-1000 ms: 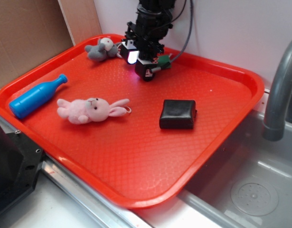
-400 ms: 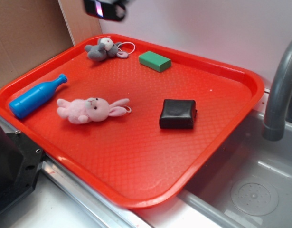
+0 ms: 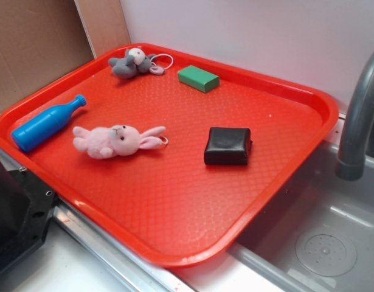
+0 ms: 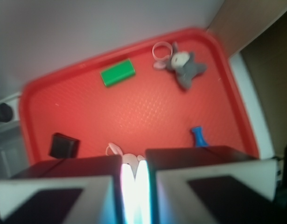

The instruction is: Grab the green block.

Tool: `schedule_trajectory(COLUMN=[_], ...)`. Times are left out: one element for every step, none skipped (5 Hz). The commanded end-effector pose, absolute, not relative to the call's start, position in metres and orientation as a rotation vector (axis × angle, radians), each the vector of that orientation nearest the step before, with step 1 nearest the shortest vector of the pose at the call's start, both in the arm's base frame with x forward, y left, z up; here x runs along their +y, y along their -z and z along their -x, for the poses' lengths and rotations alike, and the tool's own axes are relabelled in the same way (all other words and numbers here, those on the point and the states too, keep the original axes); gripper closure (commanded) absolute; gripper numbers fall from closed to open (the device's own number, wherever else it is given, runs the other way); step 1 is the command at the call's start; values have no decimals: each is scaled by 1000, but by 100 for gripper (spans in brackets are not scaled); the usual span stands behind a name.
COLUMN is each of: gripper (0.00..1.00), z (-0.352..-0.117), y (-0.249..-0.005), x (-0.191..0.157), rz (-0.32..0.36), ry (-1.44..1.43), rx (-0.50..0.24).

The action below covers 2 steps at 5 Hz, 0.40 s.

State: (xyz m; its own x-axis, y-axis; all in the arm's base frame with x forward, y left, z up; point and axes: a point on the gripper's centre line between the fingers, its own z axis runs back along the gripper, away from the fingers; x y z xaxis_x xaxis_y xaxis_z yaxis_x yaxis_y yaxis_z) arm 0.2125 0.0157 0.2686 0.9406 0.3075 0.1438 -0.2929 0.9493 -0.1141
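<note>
The green block (image 3: 199, 78) lies flat near the back rim of the red tray (image 3: 296, 97), with nothing touching it. From the wrist view it shows as a small green brick (image 4: 117, 73) far below. My gripper (image 4: 134, 161) is high above the tray and does not appear in the exterior view. Its two fingers (image 4: 180, 158) stand almost together, with only a thin bright slit between them and nothing held.
On the tray lie a black pouch (image 3: 227, 146), a pink bunny toy (image 3: 117, 140), a grey plush (image 3: 133, 62) with a ring, and a blue bottle (image 3: 47, 123). A grey faucet (image 3: 360, 109) and sink (image 3: 320, 243) are at right. Cardboard (image 3: 34, 42) stands at back left.
A second ago my gripper was down at the green block. It has risen up and left, out of the exterior view, and the block stays on the tray.
</note>
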Motion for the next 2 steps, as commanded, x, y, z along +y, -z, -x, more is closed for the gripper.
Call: schedule_trajectory(gripper=[0, 0], z=[-208, -209], y=[-325, -320], x=[5, 2], rz=[26, 11], ry=[-300, -298], rx=[-177, -172])
